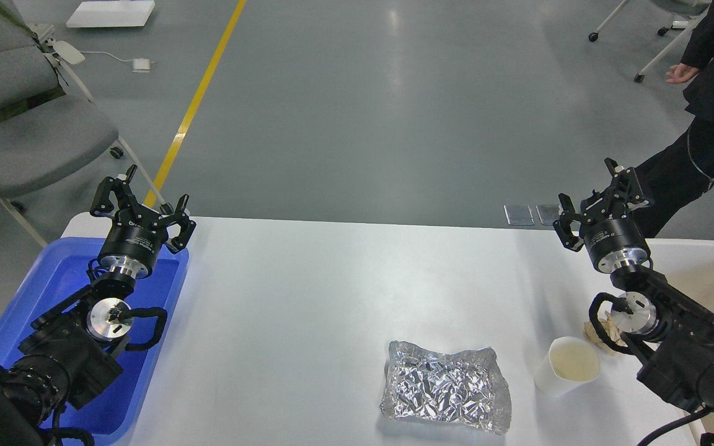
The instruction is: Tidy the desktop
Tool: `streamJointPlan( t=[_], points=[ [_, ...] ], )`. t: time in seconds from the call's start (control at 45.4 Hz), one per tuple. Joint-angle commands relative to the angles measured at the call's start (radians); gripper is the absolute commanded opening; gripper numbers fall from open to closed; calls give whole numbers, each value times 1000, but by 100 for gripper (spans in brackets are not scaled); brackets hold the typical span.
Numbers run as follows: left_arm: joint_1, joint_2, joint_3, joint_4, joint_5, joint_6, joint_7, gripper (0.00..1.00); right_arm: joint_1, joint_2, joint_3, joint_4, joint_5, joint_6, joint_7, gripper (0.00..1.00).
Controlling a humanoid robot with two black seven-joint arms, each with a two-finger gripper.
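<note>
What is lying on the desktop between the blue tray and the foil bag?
Nothing: in the head view, the desktop is bare between the blue tray and the foil bag.

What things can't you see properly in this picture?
- Crumpled brownish thing, head view: mostly hidden behind the right arm, so I cannot tell what it is.
- Blue tray: the left arm covers much of its inside; the bottom edge cuts it off.
- Beige bin: cut off by the right edge.
- Person: head beyond the top edge.
- Paper cup: contents unclear.
</note>
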Motion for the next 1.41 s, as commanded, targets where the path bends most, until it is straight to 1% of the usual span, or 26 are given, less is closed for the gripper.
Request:
streamJointPlan(
  t=[0.0, 0.11, 0.727, 0.992, 1.058, 1.102, 1.146, 1.279, 1.389],
  points=[
    [2, -1, -3, 0, -2, -2, -2, 100, 0, -1, 0, 1, 0, 1, 1, 100],
    [2, -1, -17, 0, -3, 0, -14, 100, -1, 1, 0, 2, 0, 2, 1, 100],
    [3, -2, -17, 0, -2, -2, -15, 100, 0, 1, 15, -13, 5, -10, 2, 100],
    [3, -2, -17, 0, -2, 0, -15, 100, 2, -5, 18, -8, 5, 4, 1, 100],
    [3, -1, -17, 0, -2, 0, -15, 100, 9, -5, 1, -7, 3, 4, -22, 100],
    [3, -2, -17, 0, -2, 0, -15, 100, 20, -4, 1, -7, 5, 1, -59, 100],
    [3, -2, -15, 0, -2, 0, -15, 100, 28, 3, 18, -7, 21, -11, -110, 100],
    [3, -2, -17, 0, -2, 0, -15, 100, 26, 7, 14, 2, 21, -13, -111, 100],
    [3, -1, -15, 0, -2, 0, -15, 100, 25, 1, 3, 7, 21, -10, -125, 100]
  ],
)
